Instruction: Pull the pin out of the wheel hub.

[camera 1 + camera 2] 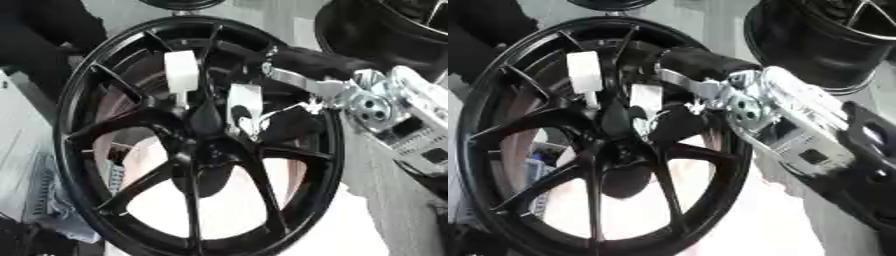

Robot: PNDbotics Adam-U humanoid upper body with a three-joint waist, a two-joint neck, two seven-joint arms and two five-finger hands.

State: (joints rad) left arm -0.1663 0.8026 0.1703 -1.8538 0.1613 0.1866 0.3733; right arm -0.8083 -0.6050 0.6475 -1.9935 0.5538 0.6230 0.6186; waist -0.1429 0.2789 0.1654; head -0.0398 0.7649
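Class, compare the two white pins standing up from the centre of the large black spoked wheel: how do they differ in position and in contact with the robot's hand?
1. The left white pin stands higher in the view, nearer the large black spoked wheel's far rim; the right white pin sits lower.
2. The left white pin stands free, while the robot's right hand reaches in at the right white pin; its grip is unclear.

Both are white, blocky and upright near the hub.

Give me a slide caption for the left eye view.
Robot's right hand reaches the hub of a black spoked alloy wheel near two white pins.
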